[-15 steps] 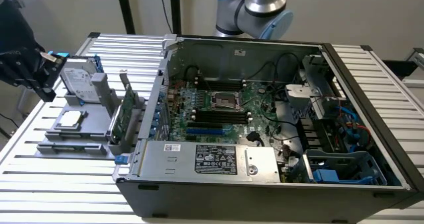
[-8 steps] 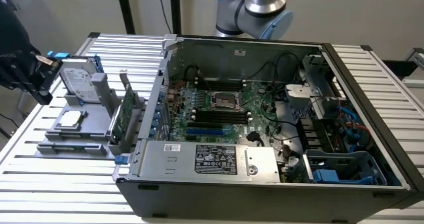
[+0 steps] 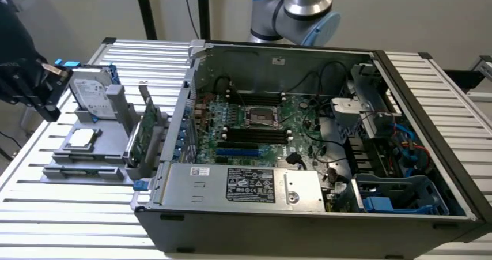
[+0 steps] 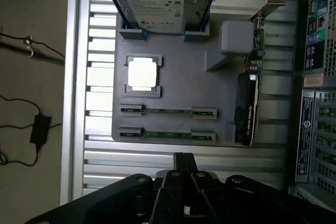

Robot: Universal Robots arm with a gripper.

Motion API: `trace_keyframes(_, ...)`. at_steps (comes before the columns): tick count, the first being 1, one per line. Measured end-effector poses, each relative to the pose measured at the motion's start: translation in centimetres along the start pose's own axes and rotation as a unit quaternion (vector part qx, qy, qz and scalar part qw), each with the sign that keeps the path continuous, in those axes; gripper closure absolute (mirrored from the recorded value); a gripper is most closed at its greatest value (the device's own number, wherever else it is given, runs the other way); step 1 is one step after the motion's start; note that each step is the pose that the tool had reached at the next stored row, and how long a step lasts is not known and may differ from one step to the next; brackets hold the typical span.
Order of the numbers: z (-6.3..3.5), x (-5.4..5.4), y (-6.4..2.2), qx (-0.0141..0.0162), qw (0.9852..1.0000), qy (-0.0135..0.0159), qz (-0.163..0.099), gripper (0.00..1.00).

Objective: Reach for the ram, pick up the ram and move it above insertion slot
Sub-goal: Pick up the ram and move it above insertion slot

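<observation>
Right now your fingers point(image 4: 181, 161) are pressed together, holding nothing, hovering near the ram point(image 4: 167, 135) in its gray tray point(image 4: 178, 85).

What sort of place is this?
Probably a robotics lab for computer assembly: an open PC case on a slatted metal table, a robot arm, a fixture holding a hard drive and ram sticks.

Lighting is even and diffuse, and I find no hard shadows. The ribbed desk point(image 3: 438, 98) reads bright, close to washed out. In the wrist view, the square chip point(image 4: 143, 73) ahead of the gripper point(image 4: 184, 157) glares pure white and its markings are lost. The gripper itself is a dark, underexposed mass. The open computer case point(image 3: 307, 127), well away from the gripper, is dim inside.
</observation>
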State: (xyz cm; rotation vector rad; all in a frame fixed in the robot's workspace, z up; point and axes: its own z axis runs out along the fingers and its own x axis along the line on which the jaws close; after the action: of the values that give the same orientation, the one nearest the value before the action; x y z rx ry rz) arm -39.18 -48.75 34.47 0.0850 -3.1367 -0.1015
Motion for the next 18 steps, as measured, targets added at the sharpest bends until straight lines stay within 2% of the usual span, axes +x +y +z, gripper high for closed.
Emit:
trace_keyframes(5,-0.01,0.0,0.0,0.0,0.999,0.003,-0.046,0.89)
trace_keyframes(9,-0.01,0.0,0.0,0.0,0.9966,0.0054,-0.082,0.89)
trace_keyframes(14,-0.01,0.0,0.0,0.0001,0.9918,0.0083,-0.127,0.89)
trace_keyframes(18,-0.01,0.0,0.0,0.0001,0.9866,0.0106,-0.163,0.89)
